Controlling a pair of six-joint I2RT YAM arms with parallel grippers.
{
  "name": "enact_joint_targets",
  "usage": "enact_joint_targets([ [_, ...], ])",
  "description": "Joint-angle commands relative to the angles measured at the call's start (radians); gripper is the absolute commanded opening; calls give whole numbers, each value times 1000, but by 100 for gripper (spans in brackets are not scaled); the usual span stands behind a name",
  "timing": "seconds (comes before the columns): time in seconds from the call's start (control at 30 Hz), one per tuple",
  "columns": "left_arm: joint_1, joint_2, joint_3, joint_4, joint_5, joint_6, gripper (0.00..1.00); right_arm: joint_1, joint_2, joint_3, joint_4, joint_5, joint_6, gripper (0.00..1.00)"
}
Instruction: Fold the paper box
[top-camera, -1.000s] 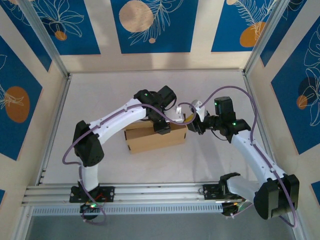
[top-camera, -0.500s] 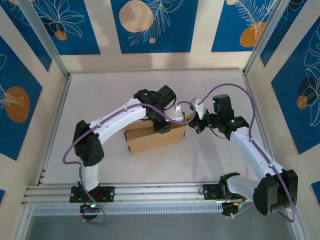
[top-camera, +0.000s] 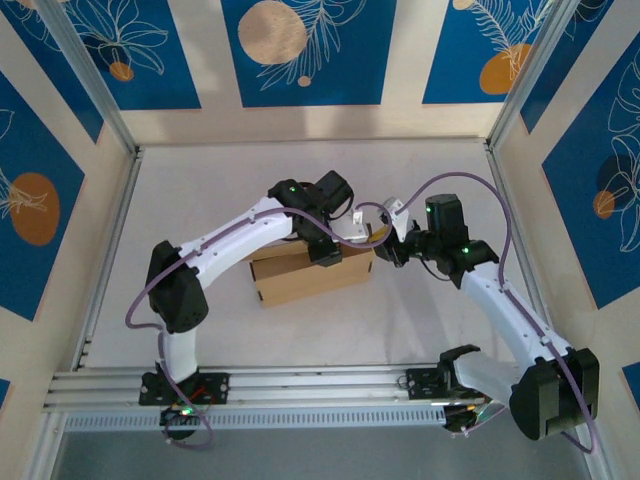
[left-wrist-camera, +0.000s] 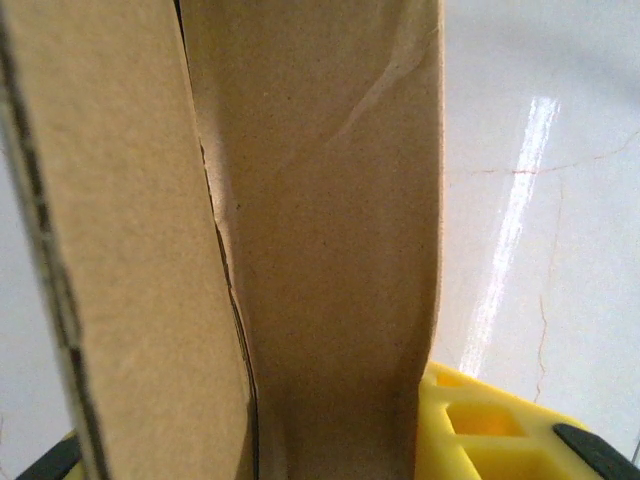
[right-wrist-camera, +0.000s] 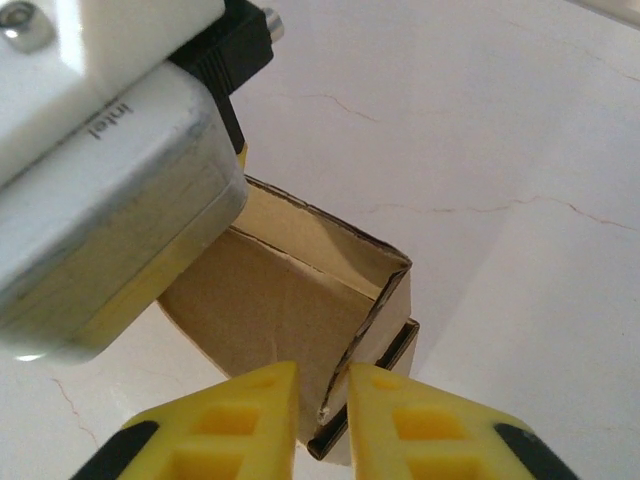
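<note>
Shifted slightly rightward, right end effector (right-wrist-camera: 322, 400) is at box (top-camera: 312, 273) corner, nearly closed; left end effector (top-camera: 322, 250) grips a flap.

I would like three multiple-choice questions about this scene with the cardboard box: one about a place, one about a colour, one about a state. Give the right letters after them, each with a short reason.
1. Where is the paper box on the table?
A. near the middle, under the left arm's wrist
B. in the far left corner
C. on the rail at the near edge

2. What colour are the fingers of the right gripper?
A. red
B. yellow
C. green

3. How do the right gripper's fingers stand?
A. spread wide, far from the box
B. nearly together, with a box edge in the narrow gap
C. around a cable

Answers: 1 A, the top view shows the box mid-table beneath the left wrist. 2 B, the right wrist view shows yellow fingers. 3 B, a cardboard edge sits in the slim gap there.
</note>
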Motion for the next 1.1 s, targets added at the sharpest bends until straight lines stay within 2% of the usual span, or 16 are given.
enact_joint_targets([
  [0.0,-11,-5,-4,59,30,15,33,-7,23,18,-15,-69,-14,25],
  [0.17,-12,-6,-3,58,33,17,33,-10,50,46,-28,-46,-8,26],
  [0.63,-27,-2,-12,66,19,12,32,0,79,126,-95,79,-4,7],
  [0.87,-29,-3,-14,67,11,15,32,4,99,160,-136,29,-6,20],
  [1.07,-30,-4,-11,65,6,17,32,3,137,208,-170,49,-23,20],
])
